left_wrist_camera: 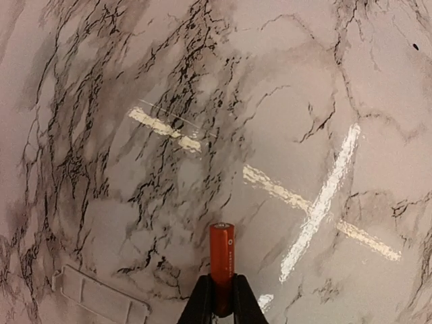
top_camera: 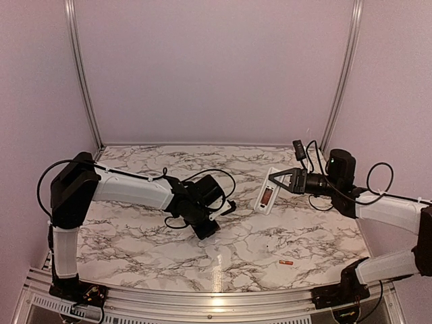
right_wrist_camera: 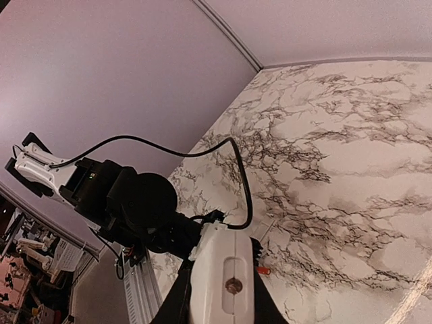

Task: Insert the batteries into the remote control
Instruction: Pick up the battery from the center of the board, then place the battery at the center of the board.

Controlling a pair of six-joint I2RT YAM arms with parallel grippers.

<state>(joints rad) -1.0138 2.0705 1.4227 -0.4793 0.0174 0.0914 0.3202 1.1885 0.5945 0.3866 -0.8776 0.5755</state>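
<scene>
Firmly clamped between the black fingers of the left gripper, an orange-red battery points away from the wrist camera, its far end free above the marble-patterned table. Beyond it, crossing streaks of reflected light mark the surface, and a clear ribbed plastic piece lies flat toward the lower left of that view. Across the table, the right gripper grasps the remote control by one end, jaws closed on its white body. The handset sits right of centre and at an angle, its other end pointing toward the left arm. The handset is held well clear of the surface. A second battery lies loose on the table near the front edge, well apart from both grippers and nearer the right arm's base.
</scene>
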